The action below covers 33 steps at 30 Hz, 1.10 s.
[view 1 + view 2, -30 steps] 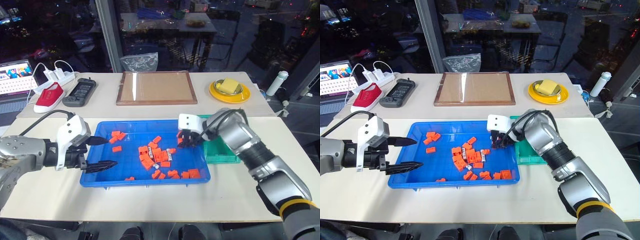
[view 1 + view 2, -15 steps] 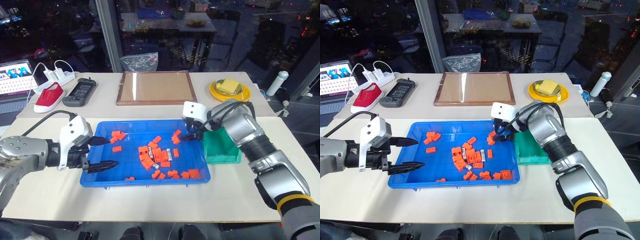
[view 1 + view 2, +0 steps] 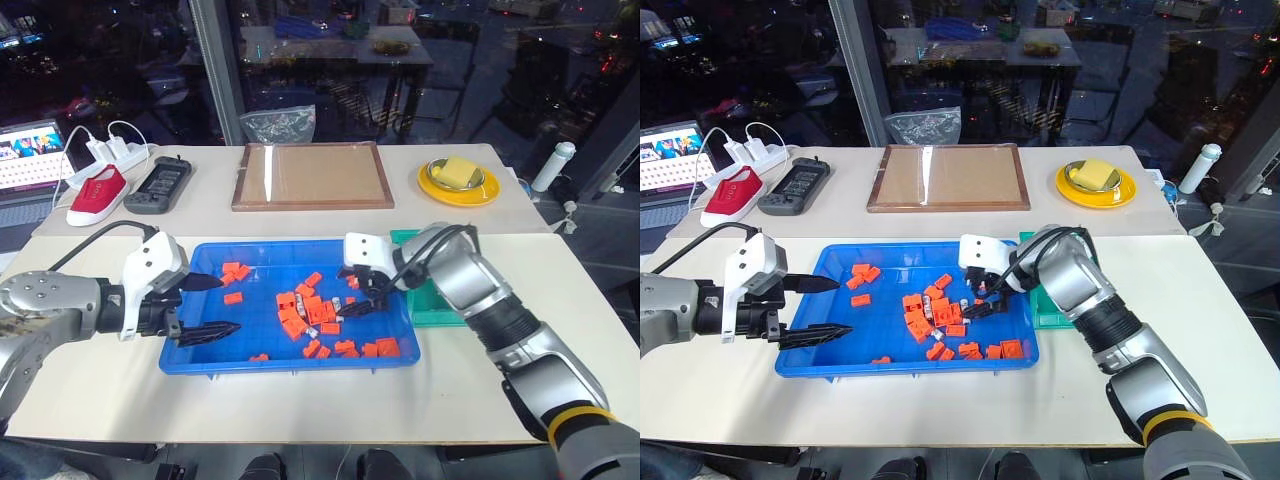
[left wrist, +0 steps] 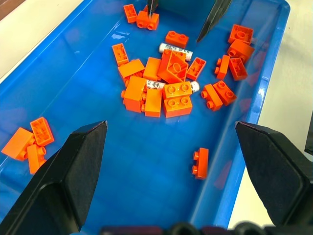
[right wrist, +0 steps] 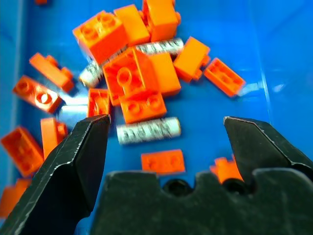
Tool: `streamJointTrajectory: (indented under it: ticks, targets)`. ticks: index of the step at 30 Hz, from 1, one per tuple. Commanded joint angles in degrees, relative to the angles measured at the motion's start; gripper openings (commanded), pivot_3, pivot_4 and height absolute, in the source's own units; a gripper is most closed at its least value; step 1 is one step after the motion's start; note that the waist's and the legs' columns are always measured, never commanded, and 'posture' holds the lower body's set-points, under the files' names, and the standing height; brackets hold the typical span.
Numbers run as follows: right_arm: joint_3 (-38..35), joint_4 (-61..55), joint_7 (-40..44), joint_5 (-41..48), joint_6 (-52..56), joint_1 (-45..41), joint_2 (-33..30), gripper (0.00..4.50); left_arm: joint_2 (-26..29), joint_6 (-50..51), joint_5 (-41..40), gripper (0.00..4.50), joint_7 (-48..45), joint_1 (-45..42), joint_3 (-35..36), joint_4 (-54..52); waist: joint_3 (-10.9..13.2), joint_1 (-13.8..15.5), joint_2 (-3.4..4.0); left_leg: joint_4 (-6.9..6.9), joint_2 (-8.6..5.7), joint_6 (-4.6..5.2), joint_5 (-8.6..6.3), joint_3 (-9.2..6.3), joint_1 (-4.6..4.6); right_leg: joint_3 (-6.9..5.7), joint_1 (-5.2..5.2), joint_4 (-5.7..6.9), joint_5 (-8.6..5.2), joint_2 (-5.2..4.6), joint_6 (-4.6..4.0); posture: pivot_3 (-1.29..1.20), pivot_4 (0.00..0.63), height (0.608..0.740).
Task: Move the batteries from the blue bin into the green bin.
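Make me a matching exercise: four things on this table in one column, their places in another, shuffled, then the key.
1. battery
2. green bin
3. red shoe
4. yellow plate

A. far right corner of the table
B. among orange blocks in the blue bin
C. far left, by the laptop
D. against the blue bin's right side

Pairs: 1-B, 2-D, 3-C, 4-A

Batteries (image 5: 148,131) in blue bin (image 3: 200,360) (among blocks (image 3: 300,310)); green bin (image 3: 440,310) right.
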Motion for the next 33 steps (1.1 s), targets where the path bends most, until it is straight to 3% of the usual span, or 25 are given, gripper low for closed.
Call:
streamJointTrajectory:
  ticks: [1,21,26,33]
  targets:
    - [0.1,0.9,-1.1,-0.6,-0.6,0.2,1.0,4.32,0.7,-0.1,0.3,4.50,0.2,1.1,2.1,-1.4,0.0,0.1,0.00,0.00,-0.01,0.00,0.00,0.00,-0.01,0.00,0.00,-0.01,0.00,-0.01,0.00,0.00,0.150,0.740]
    - [1.8,7.2,-2.6,-3.7,-2.0,1.1,2.2,4.32,0.7,-0.7,0.7,4.50,0.9,2.3,2.5,-1.7,0.0,0.1,-0.03,0.00,0.03,0.00,0.00,0.01,0.11,0.00,0.08,0.00,0.00,0.03,0.00,0.00,0.150,0.740]
    - [0.6,4.6,-0.7,-1.8,-0.2,1.4,1.4,4.32,0.5,-0.8,0.9,4.50,1.1,2.2,2.3,-1.6,0.0,0.2,-0.03,0.00,0.02,0.00,0.00,0.01,0.10,0.00,0.08,0.00,0.00,0.02,0.00,0.00,0.150,0.740]
    - [-6.6,-1.9,0.3,6.9,7.3,-1.2,4.0,4.32,0.6,-1.2,1.0,4.50,0.9,2.4,1.9,-1.6,0.0,-0.2,-0.03,0.00,0.08,0.00,0.00,0.01,0.04,0.01,-0.02,0.02,0.00,0.07,0.00,0.00,0.150,0.740]
